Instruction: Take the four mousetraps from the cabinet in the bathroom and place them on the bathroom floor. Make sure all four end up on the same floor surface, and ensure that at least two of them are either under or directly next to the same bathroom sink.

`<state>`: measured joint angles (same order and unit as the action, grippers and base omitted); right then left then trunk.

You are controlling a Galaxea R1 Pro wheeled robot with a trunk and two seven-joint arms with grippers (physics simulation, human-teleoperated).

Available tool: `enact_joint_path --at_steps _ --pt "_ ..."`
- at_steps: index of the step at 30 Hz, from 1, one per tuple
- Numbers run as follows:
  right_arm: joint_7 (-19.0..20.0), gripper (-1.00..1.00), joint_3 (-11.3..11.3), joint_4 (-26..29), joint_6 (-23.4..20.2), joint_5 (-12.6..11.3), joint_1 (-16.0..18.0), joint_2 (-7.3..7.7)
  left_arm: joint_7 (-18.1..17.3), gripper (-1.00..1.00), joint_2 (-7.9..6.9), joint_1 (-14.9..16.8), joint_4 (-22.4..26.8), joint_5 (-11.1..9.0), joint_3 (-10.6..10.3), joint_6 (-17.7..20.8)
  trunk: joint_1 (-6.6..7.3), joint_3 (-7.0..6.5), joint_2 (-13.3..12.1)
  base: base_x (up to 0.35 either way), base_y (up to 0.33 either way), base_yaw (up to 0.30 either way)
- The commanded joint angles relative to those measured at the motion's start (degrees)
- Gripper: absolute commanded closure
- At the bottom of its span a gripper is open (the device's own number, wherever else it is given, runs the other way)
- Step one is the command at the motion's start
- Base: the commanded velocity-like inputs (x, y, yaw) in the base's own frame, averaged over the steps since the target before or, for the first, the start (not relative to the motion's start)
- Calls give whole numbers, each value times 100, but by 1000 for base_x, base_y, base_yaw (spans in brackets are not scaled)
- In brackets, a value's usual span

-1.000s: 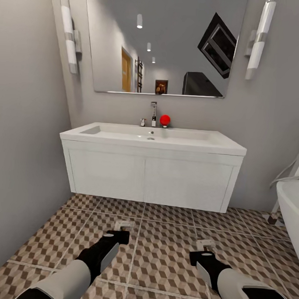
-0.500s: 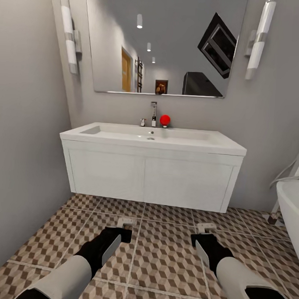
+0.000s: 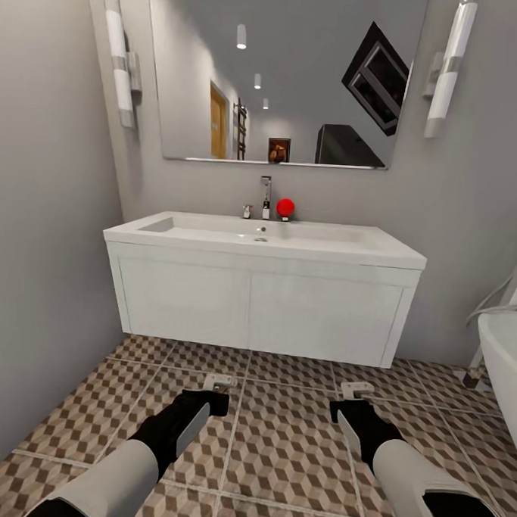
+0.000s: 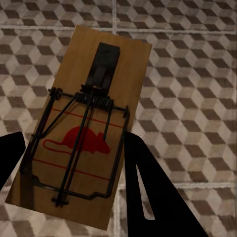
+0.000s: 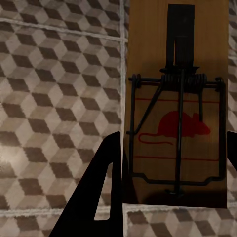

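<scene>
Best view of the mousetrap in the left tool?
Left wrist view: the mousetrap shows whole between the fingers, with wire spring and red mouse print. In the head view just its pale front end pokes out past the left tool.

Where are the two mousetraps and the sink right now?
Left mousetrap (image 4: 81, 140), left wrist view, on its red mouse print.
Right mousetrap (image 5: 177, 126), right wrist view, on its red mouse print.
Sink (image 3: 263, 236), head view, on the basin's white rim.

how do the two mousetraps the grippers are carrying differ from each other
The left gripper's mousetrap lies skewed between the fingers; the right gripper's mousetrap sits square with them. In the head view the left trap is in front of the vanity's left door, the right trap in front of its right door. Both are tan boards with a red mouse print and black wire.
</scene>
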<state>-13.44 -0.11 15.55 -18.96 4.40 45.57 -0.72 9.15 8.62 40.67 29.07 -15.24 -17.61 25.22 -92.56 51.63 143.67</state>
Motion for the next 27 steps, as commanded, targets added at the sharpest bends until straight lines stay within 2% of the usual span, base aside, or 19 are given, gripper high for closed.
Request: enact_joint_path --at_steps 1,8,15,27 --pt "-9 100 -3 10 -47 42 2 1 60 100 -4 3 76 -60 -33 24 1 6 3 0 0 0" --pt "-9 100 -6 9 -46 43 4 8 97 100 9 4 380 -52 -27 20 1 6 3 0 0 0" --pt "-9 100 -6 9 -46 43 4 -1 104 100 16 3 458 -45 -32 25 1 6 3 0 0 0" --pt "-9 100 -6 9 -44 43 4 -1 144 100 8 4 457 -49 -32 18 -30 272 19 0 0 0"
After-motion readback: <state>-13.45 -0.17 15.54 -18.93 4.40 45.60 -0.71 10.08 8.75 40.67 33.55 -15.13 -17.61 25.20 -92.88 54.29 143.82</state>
